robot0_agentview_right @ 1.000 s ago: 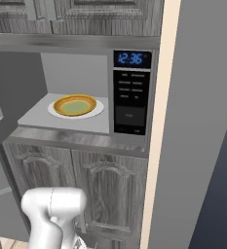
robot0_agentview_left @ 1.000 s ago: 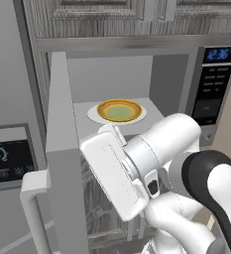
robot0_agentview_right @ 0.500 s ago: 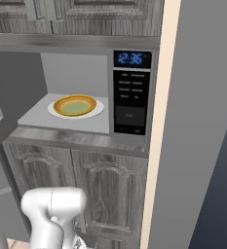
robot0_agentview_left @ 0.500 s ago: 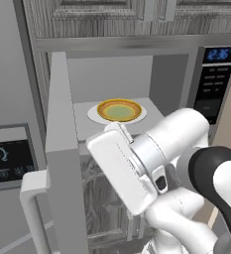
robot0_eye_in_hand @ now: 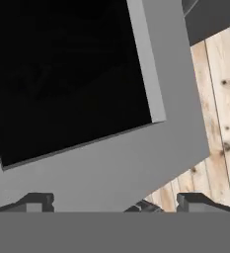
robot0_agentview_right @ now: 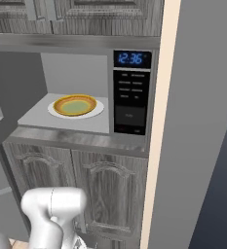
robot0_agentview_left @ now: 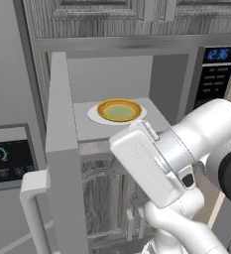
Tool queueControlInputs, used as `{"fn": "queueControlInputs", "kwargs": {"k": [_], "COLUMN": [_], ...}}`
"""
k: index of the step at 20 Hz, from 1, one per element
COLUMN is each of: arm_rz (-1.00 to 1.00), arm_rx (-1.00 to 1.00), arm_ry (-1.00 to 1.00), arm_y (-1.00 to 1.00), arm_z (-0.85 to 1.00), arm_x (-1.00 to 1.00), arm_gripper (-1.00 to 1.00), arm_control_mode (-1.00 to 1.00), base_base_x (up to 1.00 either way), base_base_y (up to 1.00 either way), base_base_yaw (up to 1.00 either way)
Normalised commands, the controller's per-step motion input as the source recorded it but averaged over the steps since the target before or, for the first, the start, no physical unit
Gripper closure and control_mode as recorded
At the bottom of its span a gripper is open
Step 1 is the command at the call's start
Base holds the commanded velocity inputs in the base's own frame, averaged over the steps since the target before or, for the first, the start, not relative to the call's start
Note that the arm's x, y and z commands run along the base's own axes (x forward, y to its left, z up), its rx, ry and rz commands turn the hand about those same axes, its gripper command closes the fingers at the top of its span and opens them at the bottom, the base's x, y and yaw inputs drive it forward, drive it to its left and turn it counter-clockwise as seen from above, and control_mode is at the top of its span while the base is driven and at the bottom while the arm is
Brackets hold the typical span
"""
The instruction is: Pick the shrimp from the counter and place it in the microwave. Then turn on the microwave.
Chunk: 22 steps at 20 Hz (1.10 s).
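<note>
The microwave (robot0_agentview_left: 213, 79) stands open, its door (robot0_agentview_left: 62, 149) swung out to the left with a pale bar handle (robot0_agentview_left: 32, 208). Inside it a yellow bowl (robot0_agentview_left: 119, 109) rests on a white plate (robot0_agentview_left: 94, 115); the right base view shows the bowl (robot0_agentview_right: 75, 104) beside the black keypad (robot0_agentview_right: 132, 92). The shrimp is hidden. My gripper (robot0_eye_in_hand: 117, 202) is open with nothing between its fingers, and it faces the door's black window (robot0_eye_in_hand: 62, 74) from close by. The white hand (robot0_agentview_left: 146, 163) hangs in front of the microwave, right of the door.
A grey panel with a black dial screen (robot0_agentview_left: 8, 158) sits left of the door. Grey wood cabinet doors (robot0_agentview_right: 85, 185) lie below the microwave, and a beige wall edge (robot0_agentview_right: 156, 146) rises to its right. Wooden floor (robot0_eye_in_hand: 220, 99) shows past the door's corner.
The white hand has shifted to the right and a little up in the left base view. The door, bowl and plate have stayed put, and the gripper has stayed open.
</note>
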Motion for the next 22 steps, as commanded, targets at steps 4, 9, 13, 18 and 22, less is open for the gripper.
{"fn": "queueControlInputs", "kwargs": {"k": [4, 9, 13, 18, 22], "arm_rz": [-0.1, -0.12, -0.13, -0.12, -0.09], "arm_rx": [-0.16, -0.18, -0.17, -0.16, -0.14], "arm_ry": [-0.3, -0.33, -0.18, -0.08, -0.05], "arm_y": [-0.41, -0.38, -0.42, -0.41, -0.43], "arm_z": [0.08, 0.07, 0.09, 0.11, 0.08], "arm_x": [-0.03, -0.03, 0.0, 0.03, 0.04], "arm_gripper": [-1.0, -1.0, -1.0, -1.0, -1.0], "arm_control_mode": [-1.0, -1.0, -1.0, -1.0, -1.0], "base_base_x": [0.0, 0.0, 0.0, 0.0, 0.0], "base_base_y": [0.0, 0.0, 0.0, 0.0, 0.0], "base_base_yaw": [0.0, 0.0, 0.0, 0.0, 0.0]}}
